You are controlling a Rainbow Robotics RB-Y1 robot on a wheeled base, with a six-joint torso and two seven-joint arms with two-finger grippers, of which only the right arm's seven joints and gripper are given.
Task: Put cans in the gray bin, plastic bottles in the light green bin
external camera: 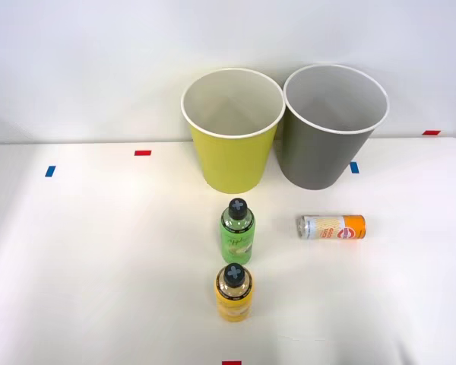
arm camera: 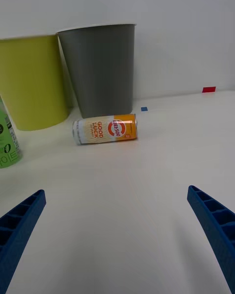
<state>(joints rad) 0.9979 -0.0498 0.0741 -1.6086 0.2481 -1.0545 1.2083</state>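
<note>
The right claw (arm camera: 117, 245) hangs low over the white bench (external camera: 99, 251) with its two blue ribbed fingers (arm camera: 19, 230) spread wide apart and nothing between them. Straight ahead of the claw, well beyond the fingertips, the orange and silver-white can (arm camera: 105, 129) lies on its side across the line of the fingers, its silver end toward the green bottle and its orange end toward the other side. Just behind the can stands the gray bin (arm camera: 100, 68), upright, white-rimmed and open at the top; the can lies near its foot but apart from it. Beside the gray bin, and close against it at the rims, stands the light green bin (arm camera: 32, 81), farther from the claw's centre line. The green bottle (arm camera: 7, 142) stands upright at the edge of the wrist view, in front of the light green bin. From the front view, the green bottle (external camera: 237, 230) and the yellow bottle (external camera: 233, 292) both stand upright with black caps, one behind the other before the light green bin (external camera: 232, 148), while the can (external camera: 331, 226) lies before the gray bin (external camera: 327, 144). Small red and blue tape marks (external camera: 142, 153) dot the bench.
</note>
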